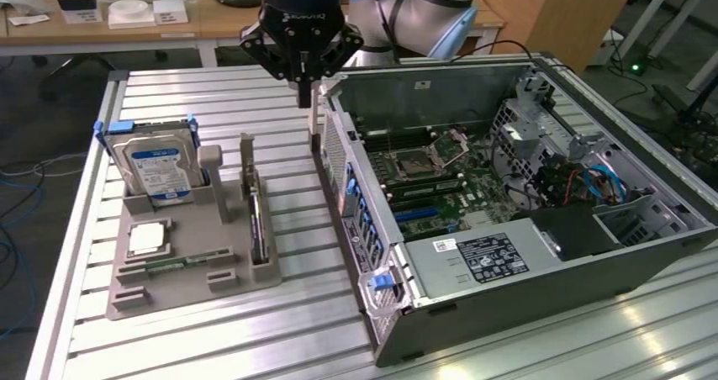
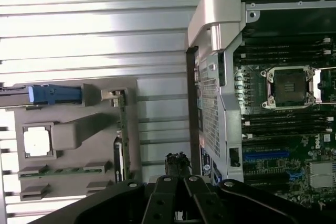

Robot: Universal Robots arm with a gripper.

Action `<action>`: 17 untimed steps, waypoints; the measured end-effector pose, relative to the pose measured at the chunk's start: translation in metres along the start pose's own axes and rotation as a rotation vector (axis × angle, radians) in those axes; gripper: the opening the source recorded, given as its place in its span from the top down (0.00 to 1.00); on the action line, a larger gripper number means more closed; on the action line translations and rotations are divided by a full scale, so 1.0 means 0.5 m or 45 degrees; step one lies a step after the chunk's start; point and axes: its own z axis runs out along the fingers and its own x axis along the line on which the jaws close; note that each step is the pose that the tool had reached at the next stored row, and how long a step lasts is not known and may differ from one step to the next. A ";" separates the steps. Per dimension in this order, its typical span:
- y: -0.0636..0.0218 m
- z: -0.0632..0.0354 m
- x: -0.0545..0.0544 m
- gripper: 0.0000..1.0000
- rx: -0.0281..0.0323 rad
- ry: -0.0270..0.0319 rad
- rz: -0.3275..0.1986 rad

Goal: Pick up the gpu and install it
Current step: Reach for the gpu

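The gpu (image 1: 257, 222) stands on edge in a slot of the grey holder (image 1: 191, 294), a thin dark card between two grey posts. The wrist view shows the gpu (image 2: 122, 140) edge-on. My gripper (image 1: 303, 96) hangs above the table, beside the far corner of the open computer case (image 1: 505, 254), over the gap between the case and the holder. It is higher than the gpu and apart from it, toward the case. Its dark fingers (image 2: 177, 162) are shut together with nothing between them.
The holder also carries a silver hard drive (image 1: 163, 166) with a blue-white label, a square processor (image 1: 146, 239) and a green memory stick (image 1: 180, 262). Inside the case lies the motherboard (image 1: 438, 178) with a blue slot (image 1: 432, 214). A desk (image 1: 113, 27) stands behind the table.
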 end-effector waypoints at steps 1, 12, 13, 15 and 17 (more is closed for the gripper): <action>0.000 0.000 0.004 0.89 0.0000 0.0000 0.000; -0.004 0.000 0.049 0.89 0.0000 0.0000 0.000; -0.004 0.000 0.052 0.89 0.0000 0.0001 0.000; -0.005 -0.001 0.064 0.89 0.0000 0.0001 -0.001; -0.006 -0.001 0.077 0.89 -0.0001 0.0002 -0.003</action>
